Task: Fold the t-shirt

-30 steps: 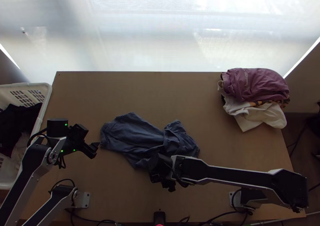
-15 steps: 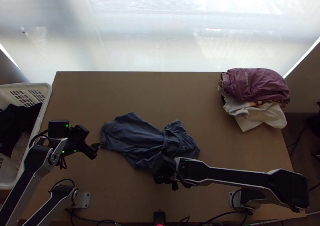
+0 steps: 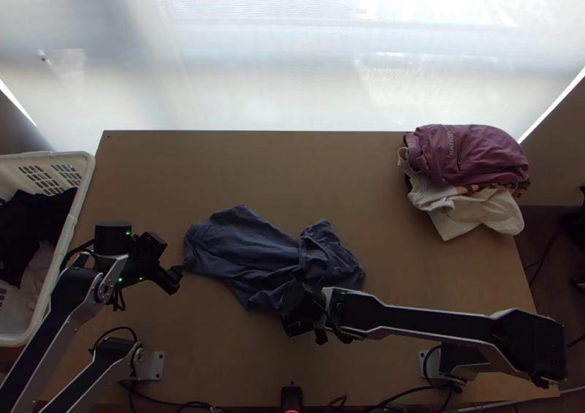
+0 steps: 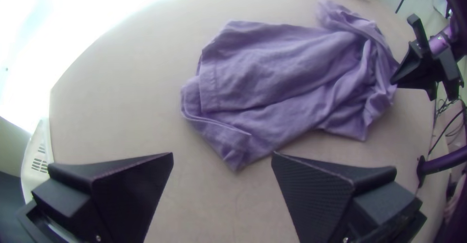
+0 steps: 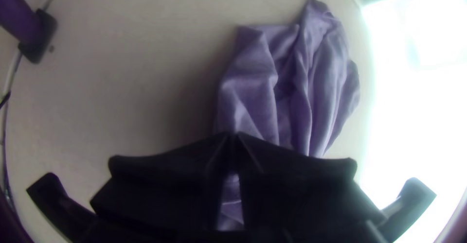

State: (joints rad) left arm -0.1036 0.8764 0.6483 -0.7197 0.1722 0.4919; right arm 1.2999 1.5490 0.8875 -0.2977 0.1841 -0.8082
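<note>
Right end effector (image 3: pixel 300 311) hides part of the rumpled t-shirt (image 3: pixel 245 252).

Top view: fixed high over near edge of table (image 3: pixel 161 164), looking steeply down, widest and farthest off. Left wrist view: from left arm (image 3: pixel 47 340), slanting down, facing table's right side, middling near. Right wrist view: from right arm (image 3: pixel 431 321), nearest, facing table's left side. All three share t-shirt (image 3: pixel 241 248); top and left wrist views share basket (image 3: pixel 81 202).
</note>
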